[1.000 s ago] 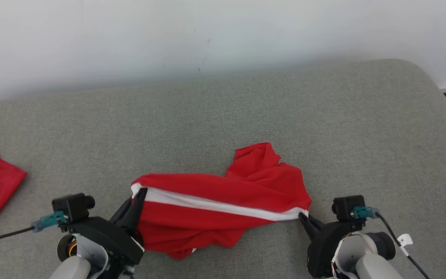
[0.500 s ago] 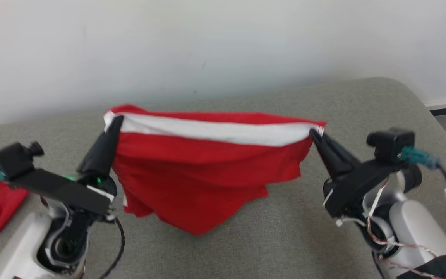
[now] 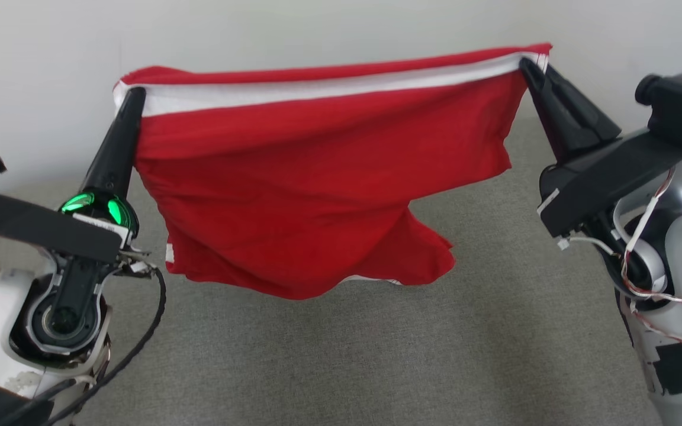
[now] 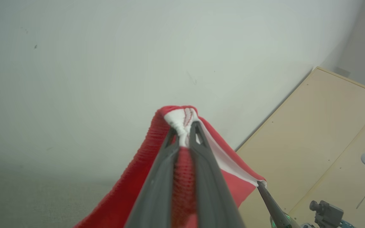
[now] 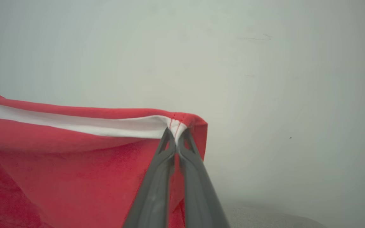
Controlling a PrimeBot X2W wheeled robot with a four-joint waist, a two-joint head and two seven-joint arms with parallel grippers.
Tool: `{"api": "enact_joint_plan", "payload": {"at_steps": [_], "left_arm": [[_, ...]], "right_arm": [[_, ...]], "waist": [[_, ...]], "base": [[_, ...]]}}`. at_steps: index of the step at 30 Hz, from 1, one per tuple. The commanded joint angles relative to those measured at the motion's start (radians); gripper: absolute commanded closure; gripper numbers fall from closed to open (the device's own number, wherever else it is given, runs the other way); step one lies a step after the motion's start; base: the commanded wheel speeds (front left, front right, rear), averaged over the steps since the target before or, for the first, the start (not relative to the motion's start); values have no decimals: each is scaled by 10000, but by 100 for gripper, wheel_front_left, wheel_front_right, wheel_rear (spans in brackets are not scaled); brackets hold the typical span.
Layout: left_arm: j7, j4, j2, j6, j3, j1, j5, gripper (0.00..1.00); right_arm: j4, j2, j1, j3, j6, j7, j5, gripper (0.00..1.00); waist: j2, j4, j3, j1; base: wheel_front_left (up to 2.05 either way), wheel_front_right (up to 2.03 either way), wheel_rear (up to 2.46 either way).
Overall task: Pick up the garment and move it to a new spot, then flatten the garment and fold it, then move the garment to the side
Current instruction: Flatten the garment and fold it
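I've lifted the garment [image 3: 317, 177] high. My left tool [image 3: 134, 93] and right tool [image 3: 524, 61] clamp its white band [image 3: 317, 89]; I'd keep it taut, level.

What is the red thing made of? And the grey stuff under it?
Red garment: soft knitted cloth, it seems, matte; it droops in folds and shows fine ribs up close. Grey surface: probably woven upholstery fabric, matte, with a speckled weave.

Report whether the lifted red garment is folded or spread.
Spread and hanging: the red garment is stretched by its white-banded edge between the left gripper and right gripper, lower part dangling rumpled over the grey surface.
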Motion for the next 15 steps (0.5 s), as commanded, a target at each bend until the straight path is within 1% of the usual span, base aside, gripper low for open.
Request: {"api": "enact_joint_plan", "payload": {"at_steps": [1,7,10,15], "left_arm": [[14,-45,-40,45,51,-143,-76,100],[-3,206,-266,467,9,-767,50,100],[-47,469,-380,647,41,-1466,213,100],[-474,1229,-569,628,177,-2987,779,100]], "right_arm": [[16,-74,-89,-29,-22,57,-33,100],[467,-214,-1031,180,-22,417,-10,100],[863,-214,-1901,234,-22,394,48,100],[1978,-148,-3712,446,-22,-234,-224,100]], "waist": [[0,-31,108,0],[0,-96,855,0],[0,-164,1707,0],[0,-257,3005,0]], "base": [[0,0,0],[0,0,0],[0,0,0],[0,0,0]]}}
